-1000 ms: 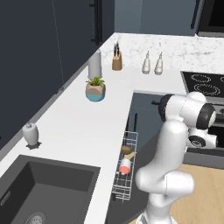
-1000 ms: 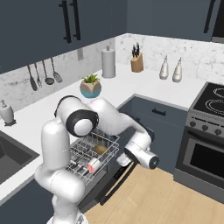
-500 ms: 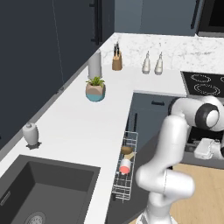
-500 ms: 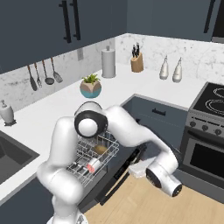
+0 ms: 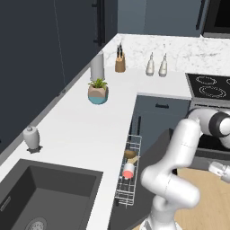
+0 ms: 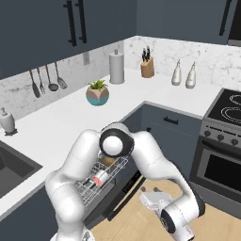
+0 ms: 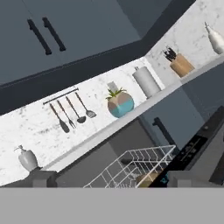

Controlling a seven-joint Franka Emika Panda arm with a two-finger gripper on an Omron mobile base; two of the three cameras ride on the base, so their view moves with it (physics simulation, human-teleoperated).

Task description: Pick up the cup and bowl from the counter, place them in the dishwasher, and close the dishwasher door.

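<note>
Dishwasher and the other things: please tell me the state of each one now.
dishwasher door: open, hanging down
wire rack: pulled out
cup: lying in rack
bowl: in rack
pincer: low outside door, open or shut unclear

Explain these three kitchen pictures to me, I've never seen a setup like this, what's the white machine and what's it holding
It is a simulated kitchen with a white robot arm on a driving base. Two pictures come from cameras behind the arm, left and right; the third looks out from its hand. The gripper hangs low by the open dishwasher door; whether it is open or shut, I cannot tell, and nothing shows in it. The cup and the bowl already lie in the dishwasher's wire rack. On the counter stand a plant pot, a knife block and two bottles.
</note>
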